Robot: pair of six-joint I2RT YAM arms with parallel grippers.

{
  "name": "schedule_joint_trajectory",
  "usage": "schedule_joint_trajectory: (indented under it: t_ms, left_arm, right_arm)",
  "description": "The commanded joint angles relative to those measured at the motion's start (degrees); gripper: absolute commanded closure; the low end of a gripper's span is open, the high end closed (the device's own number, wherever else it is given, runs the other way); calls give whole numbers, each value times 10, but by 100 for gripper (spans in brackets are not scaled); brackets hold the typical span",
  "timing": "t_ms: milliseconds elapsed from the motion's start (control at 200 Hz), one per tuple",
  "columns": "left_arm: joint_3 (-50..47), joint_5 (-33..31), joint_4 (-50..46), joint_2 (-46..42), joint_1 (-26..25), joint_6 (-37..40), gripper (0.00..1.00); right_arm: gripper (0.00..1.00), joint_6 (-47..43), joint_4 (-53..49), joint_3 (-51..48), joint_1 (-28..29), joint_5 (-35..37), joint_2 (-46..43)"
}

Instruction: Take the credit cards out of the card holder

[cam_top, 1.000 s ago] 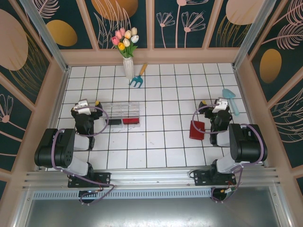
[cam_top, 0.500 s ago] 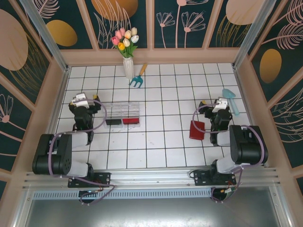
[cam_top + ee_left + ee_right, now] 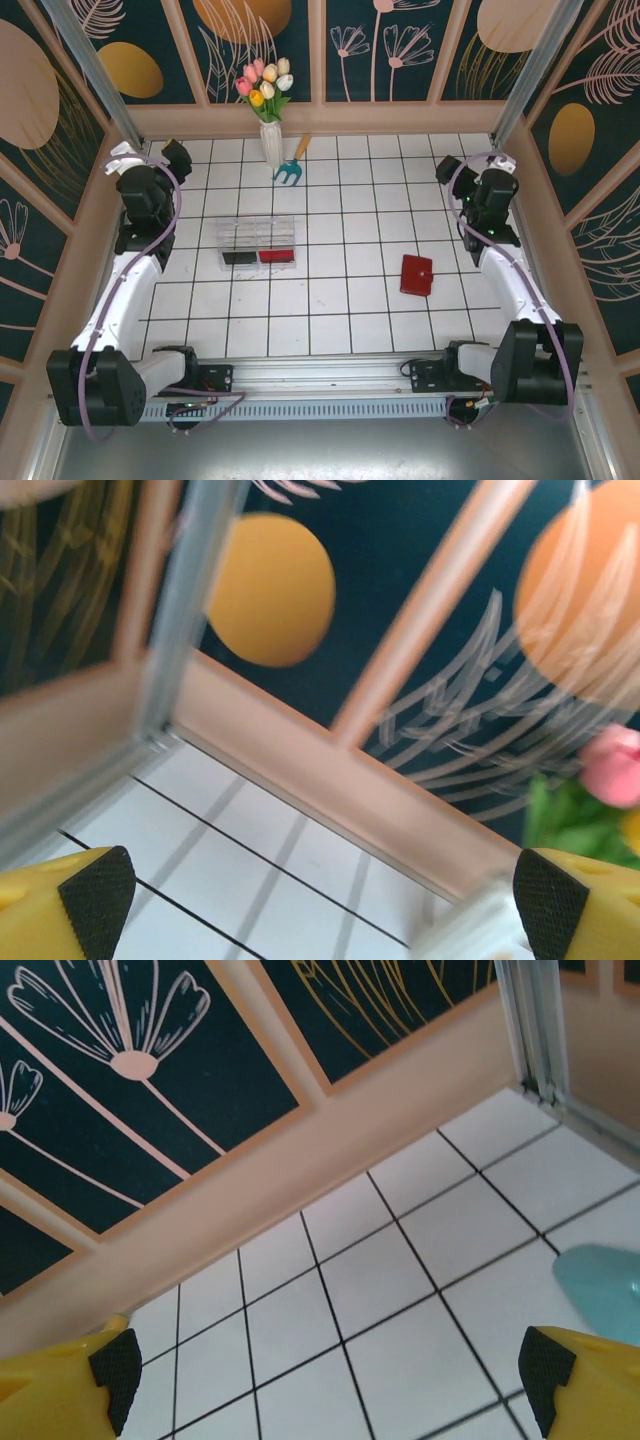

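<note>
On the table (image 3: 330, 300), white tiles w/ dark grout lines; peach-framed walls w/ dark teal floral panels box it in at back & sides. At the back stands a white vase of tulips (image 3: 268, 105), w/ a blue hand fork (image 3: 290, 166) just beside it. A clear compartment tray (image 3: 258, 243) w/ red & black pieces sits left of centre. The card holder (image 3: 416, 275) lies flat right of centre, folded shut, plain red, a bit skewed to the grid, well apart from both claws. L gripper (image 3: 148, 158) is raised near the far-left corner, R gripper (image 3: 475, 166) near the far-right; both have jaws wide apart, nothing btw them. L wrist cam catches a blurred pink tulip (image 3: 610, 765); R wrist cam picks up a pale teal object (image 3: 605, 1280) on the tiles by its right finger
</note>
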Motion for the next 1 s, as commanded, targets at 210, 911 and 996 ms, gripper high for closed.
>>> schedule_joint_trajectory:
  t_ms: [210,911,996]
  left_arm:
    - [-47,141,-77,-19,-120,-190,4]
    - [-46,94,-140,31,-404,-242,13]
    - [-68,103,-134,28,-420,-261,19]
  right_arm:
    - [1,74,-279,-44,108,91,-42]
    - [1,165,-158,-163,310,8,45]
    - [1,177,-147,-147,363,9,69]
